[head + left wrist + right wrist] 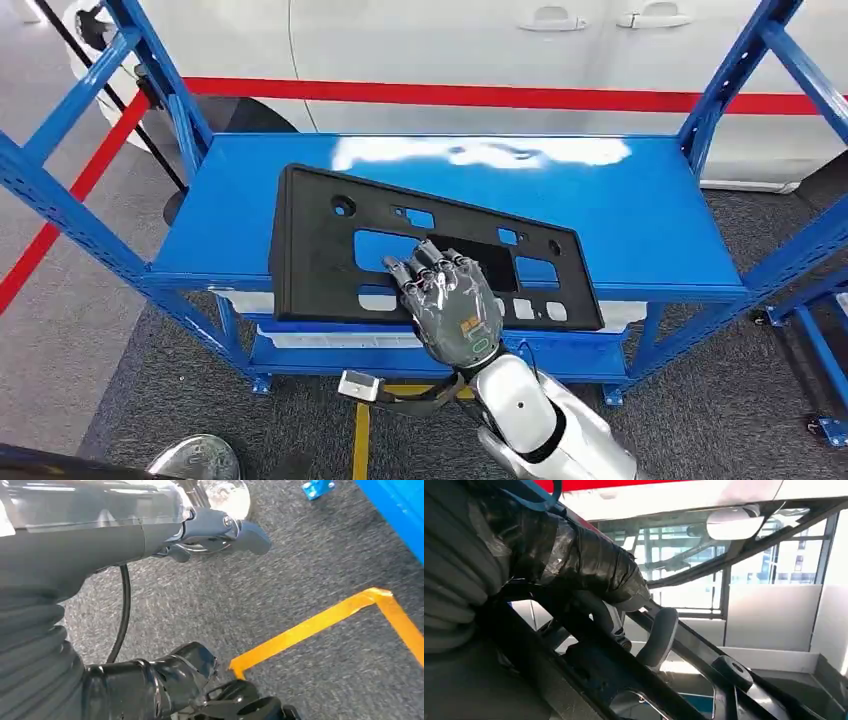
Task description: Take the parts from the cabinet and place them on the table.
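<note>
A long black plastic panel [320, 240] with several cut-outs is held in the air above the top shelf [640, 210] of the blue cabinet, its near edge out past the shelf front. My right hand [450, 300] grips that near edge right of the middle, fingers spread on top. In the right wrist view the grey thumb [659, 635] presses the panel [694, 650] from underneath. My left hand [165, 545] hangs low over the grey carpet, holding nothing, thumb and fingers apart.
A white car [450, 40] behind a red barrier belt stands close behind the cabinet. White parts [300, 335] lie on a lower shelf. Blue uprights [730, 80] flank the top shelf on both sides. Another blue frame [820, 330] stands to the right. Yellow tape [320, 625] marks the carpet.
</note>
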